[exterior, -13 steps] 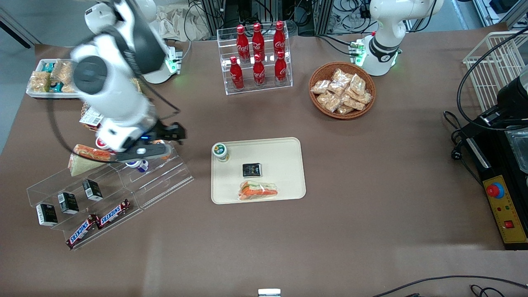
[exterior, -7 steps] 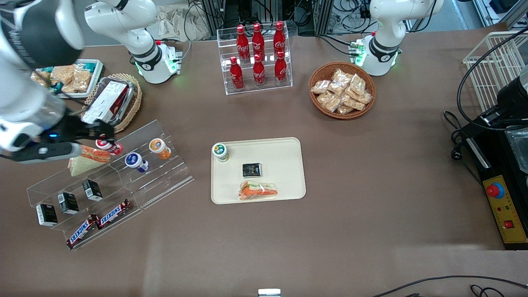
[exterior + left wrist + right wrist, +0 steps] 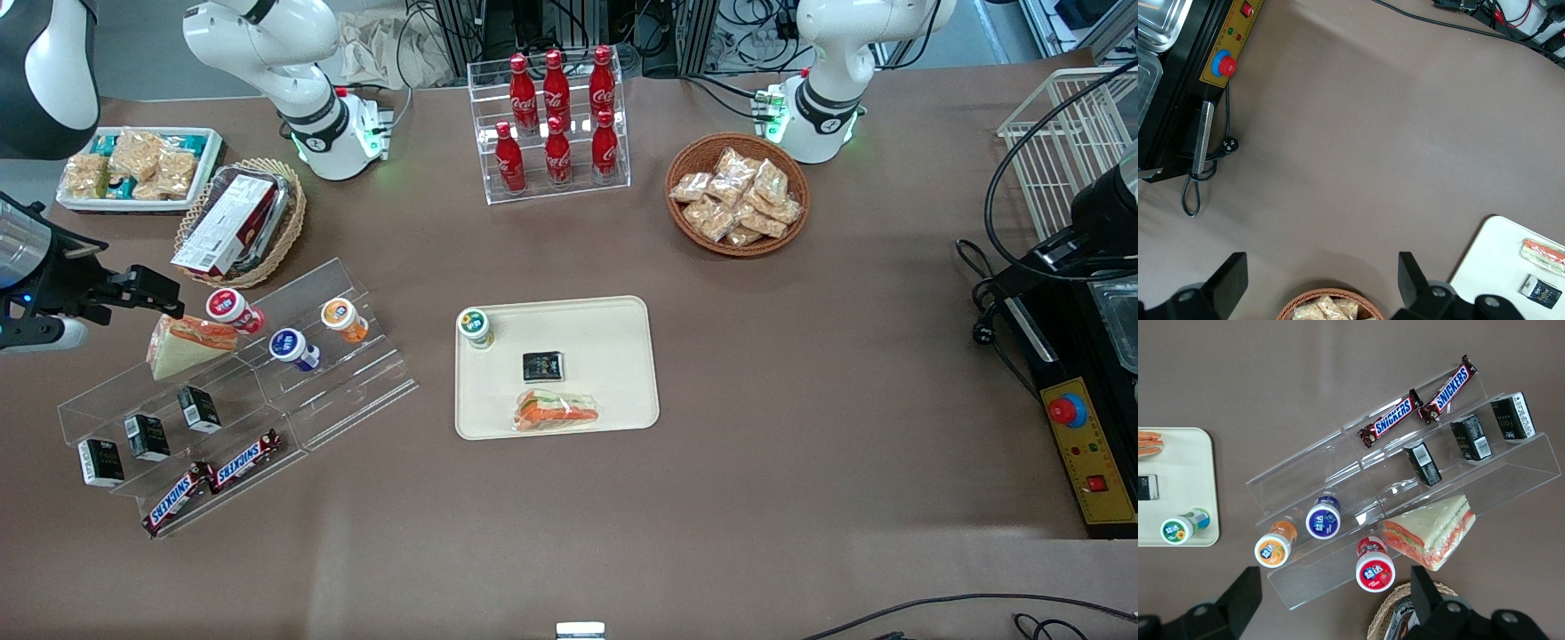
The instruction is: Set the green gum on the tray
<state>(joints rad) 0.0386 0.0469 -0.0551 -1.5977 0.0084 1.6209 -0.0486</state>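
- Table (image 3: 800,373): brown mat, cluttered. Cola rack (image 3: 556,124) farthest from the front camera; pastry basket (image 3: 738,194) toward the parked arm's end. Cables and frame legs past the table edge.
- Tray (image 3: 613,356): cream, mid-table; also holds a wrapped sandwich (image 3: 557,412) and a dark packet (image 3: 542,365).
- Acrylic stand (image 3: 356,373): orange-, blue- and red-lidded bottles remain on it.
- Gripper (image 3: 147,293): over the last second it has swung from above the stand out to the working arm's table edge. Fingers spread wide in its wrist view, holding nothing.
- Green gum (image 3: 476,327): upright in the tray's corner nearest the stand, unchanged throughout. Judgement: placement complete, arm retreating.
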